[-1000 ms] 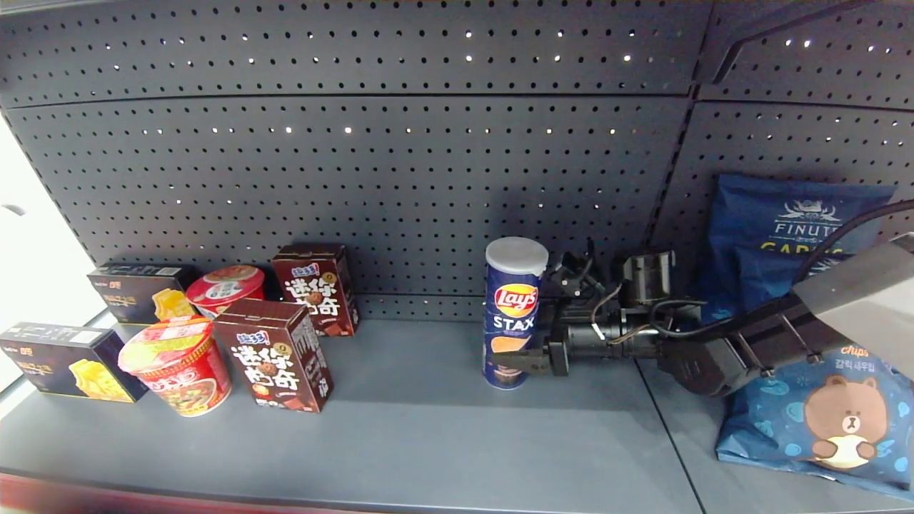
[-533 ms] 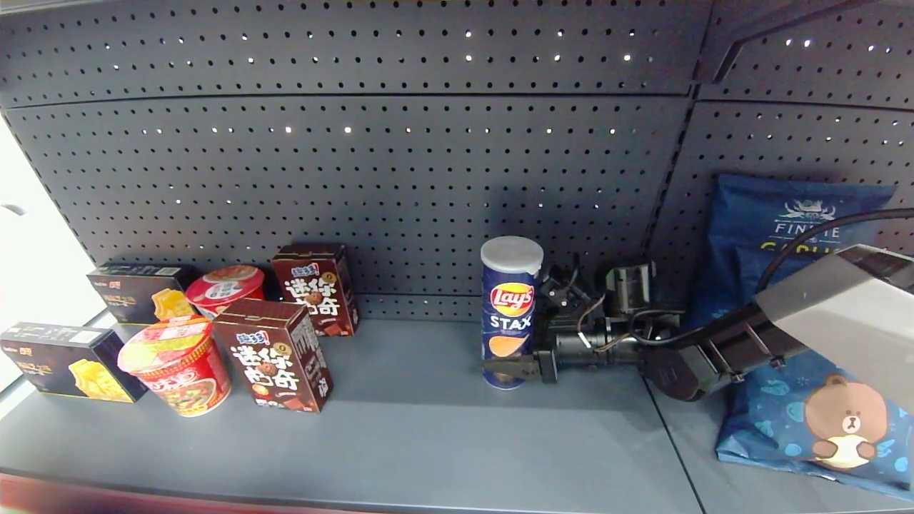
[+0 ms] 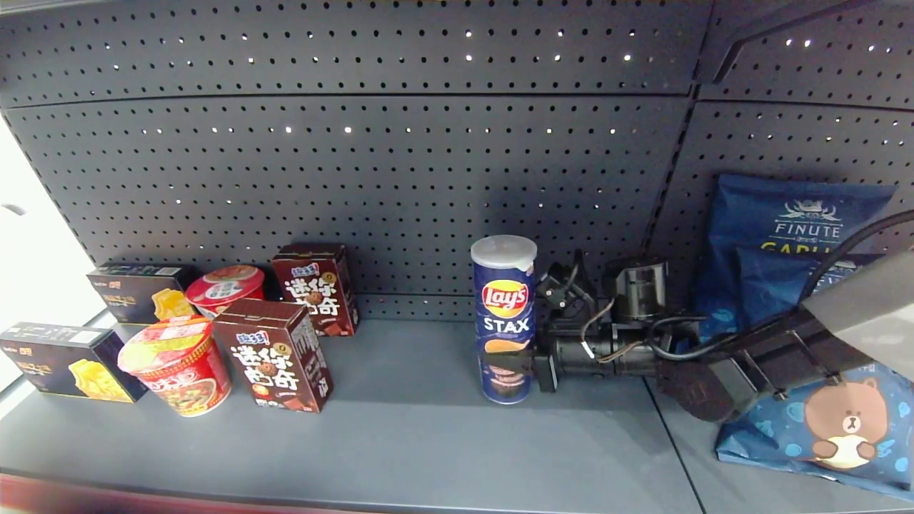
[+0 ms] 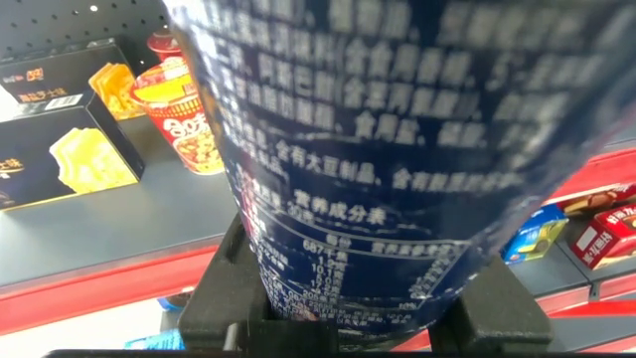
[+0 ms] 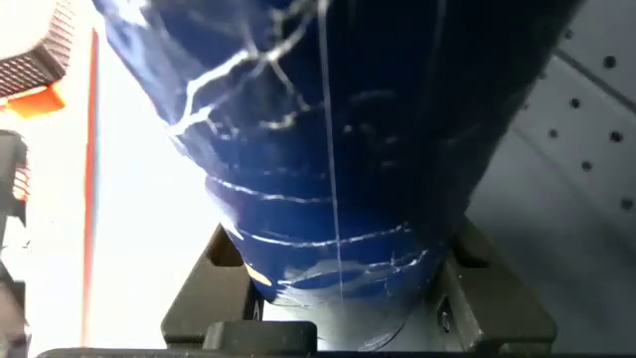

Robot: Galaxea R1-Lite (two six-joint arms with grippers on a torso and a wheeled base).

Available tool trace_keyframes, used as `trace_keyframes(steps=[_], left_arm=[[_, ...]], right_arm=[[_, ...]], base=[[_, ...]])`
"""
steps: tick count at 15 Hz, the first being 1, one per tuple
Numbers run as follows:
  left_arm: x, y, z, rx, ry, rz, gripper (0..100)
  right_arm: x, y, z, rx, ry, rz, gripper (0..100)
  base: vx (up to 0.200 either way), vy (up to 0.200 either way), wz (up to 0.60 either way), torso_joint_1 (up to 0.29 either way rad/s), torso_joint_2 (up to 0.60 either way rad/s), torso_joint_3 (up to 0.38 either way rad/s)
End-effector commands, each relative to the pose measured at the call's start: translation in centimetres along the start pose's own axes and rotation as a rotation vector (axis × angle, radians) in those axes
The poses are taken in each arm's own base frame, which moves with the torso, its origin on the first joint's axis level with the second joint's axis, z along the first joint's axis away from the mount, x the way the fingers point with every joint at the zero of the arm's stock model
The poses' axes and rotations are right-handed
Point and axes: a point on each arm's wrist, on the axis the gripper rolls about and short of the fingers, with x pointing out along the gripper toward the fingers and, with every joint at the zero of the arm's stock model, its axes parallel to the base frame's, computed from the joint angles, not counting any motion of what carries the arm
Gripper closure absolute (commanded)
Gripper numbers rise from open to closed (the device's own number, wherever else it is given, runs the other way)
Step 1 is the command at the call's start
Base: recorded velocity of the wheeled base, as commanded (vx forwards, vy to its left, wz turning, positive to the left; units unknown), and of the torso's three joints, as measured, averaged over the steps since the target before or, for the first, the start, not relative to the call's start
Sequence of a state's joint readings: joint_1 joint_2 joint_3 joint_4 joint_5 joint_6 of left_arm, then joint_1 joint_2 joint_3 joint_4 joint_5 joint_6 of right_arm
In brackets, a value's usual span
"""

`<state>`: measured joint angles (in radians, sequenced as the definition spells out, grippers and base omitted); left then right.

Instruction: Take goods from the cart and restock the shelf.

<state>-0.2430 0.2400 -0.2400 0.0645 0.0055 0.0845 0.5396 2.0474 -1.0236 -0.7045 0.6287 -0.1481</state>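
1. As I look along the grey shelf [image 3: 414, 450], boxes [image 3: 275, 357] and noodle cups [image 3: 178, 368] stand well left of my right gripper [image 3: 520, 363].
2. It clamps the chips can [image 3: 503, 307] upright, with the pegboard [image 3: 357, 178] behind.
3. Blue snack bags [image 3: 782, 221] lie just right of it.
4. My left gripper [image 4: 358, 313] grips a second can [image 4: 397, 129].

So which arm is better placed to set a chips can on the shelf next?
Right, probably. The right gripper grips the upright chips can right at the shelf deck, well inside. The left gripper holds a second can out in front of the shelf.
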Motion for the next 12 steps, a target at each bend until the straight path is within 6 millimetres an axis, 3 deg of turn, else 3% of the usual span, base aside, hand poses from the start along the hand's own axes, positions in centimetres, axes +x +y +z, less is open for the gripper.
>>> trace_keyframes(steps=[1, 4, 9, 12], left_arm=[[-0.1, 0.0, 0.1, 0.000, -0.012, 0.001, 100], [-0.2, 0.0, 0.1, 0.000, -0.015, 0.004, 100], [-0.5, 0.0, -0.3, 0.000, -0.032, 0.024, 100], [-0.5, -0.1, -0.2, 0.000, -0.036, 0.035, 100]], right_arm=[[-3.4, 4.2, 2.3, -0.014, -0.030, -0.029, 100], [-6.0, 5.9, 1.3, -0.028, -0.040, -0.100, 100], [-6.9, 8.3, -1.3, -0.019, -0.106, -0.058, 100], [-6.8, 9.3, -1.6, -0.001, -0.118, -0.032, 100]], base=[[0.000, 0.000, 0.00, 0.000, 0.00, 0.000], [0.000, 0.000, 0.00, 0.000, 0.00, 0.000], [0.000, 0.000, 0.00, 0.000, 0.00, 0.000], [0.000, 0.000, 0.00, 0.000, 0.00, 0.000]])
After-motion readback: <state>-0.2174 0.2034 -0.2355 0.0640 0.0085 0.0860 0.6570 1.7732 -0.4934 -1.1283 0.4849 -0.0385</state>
